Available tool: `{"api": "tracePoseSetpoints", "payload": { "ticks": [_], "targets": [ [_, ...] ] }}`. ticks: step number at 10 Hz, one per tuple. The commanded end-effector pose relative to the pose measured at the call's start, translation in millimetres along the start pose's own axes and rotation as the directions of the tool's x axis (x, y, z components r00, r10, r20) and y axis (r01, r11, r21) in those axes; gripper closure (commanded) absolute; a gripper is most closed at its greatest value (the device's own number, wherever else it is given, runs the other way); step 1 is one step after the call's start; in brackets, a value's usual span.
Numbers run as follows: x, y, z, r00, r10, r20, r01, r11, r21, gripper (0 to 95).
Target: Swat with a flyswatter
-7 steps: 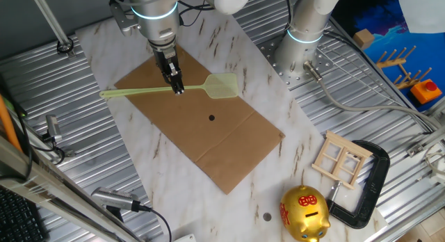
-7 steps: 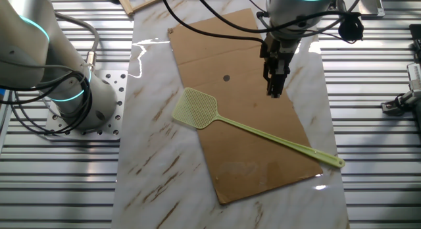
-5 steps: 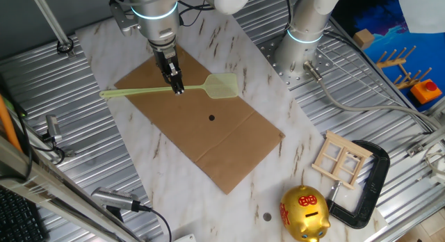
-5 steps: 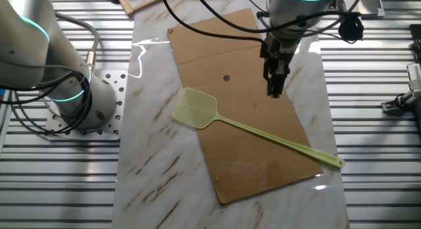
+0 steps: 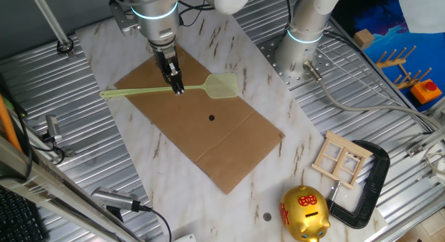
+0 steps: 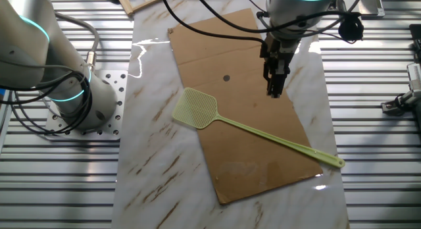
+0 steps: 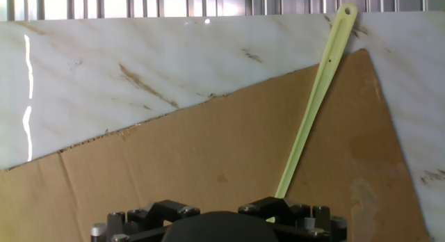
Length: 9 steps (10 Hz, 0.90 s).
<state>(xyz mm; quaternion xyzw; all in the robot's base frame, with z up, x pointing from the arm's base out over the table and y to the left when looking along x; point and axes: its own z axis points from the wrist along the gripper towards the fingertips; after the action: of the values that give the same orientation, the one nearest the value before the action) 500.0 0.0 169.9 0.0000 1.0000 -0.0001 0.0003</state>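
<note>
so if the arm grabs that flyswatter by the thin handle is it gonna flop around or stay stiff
The flyswatter probably flexes: its handle is long and very thin, with the mesh head at the far end, so that head may droop or whip. It looks light, being thin plastic lying flat on the cardboard sheet. The narrow handle may twist between the fingers of the gripper.

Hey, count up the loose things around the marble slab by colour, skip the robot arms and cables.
Yellow-green: 1, the flyswatter
Brown: 1, the cardboard sheet
Gold: 1, the piggy bank
Pale wood: 1, the small frame
Black: 1, the clamp
Total: 5
</note>
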Motion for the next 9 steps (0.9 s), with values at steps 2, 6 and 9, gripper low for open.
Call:
{"api": "tracePoseSetpoints", "payload": {
  "ticks": [2,6,9],
  "targets": [
    [0.0,0.1,-0.1,0.996,-0.081,0.032,0.081,0.997,0.0,95.0],
    [0.0,0.1,-0.2,0.996,-0.081,0.031,0.081,0.997,0.003,95.0],
    [0.0,0.1,-0.2,0.996,-0.083,0.029,0.083,0.997,0.013,95.0]
  ]
}}
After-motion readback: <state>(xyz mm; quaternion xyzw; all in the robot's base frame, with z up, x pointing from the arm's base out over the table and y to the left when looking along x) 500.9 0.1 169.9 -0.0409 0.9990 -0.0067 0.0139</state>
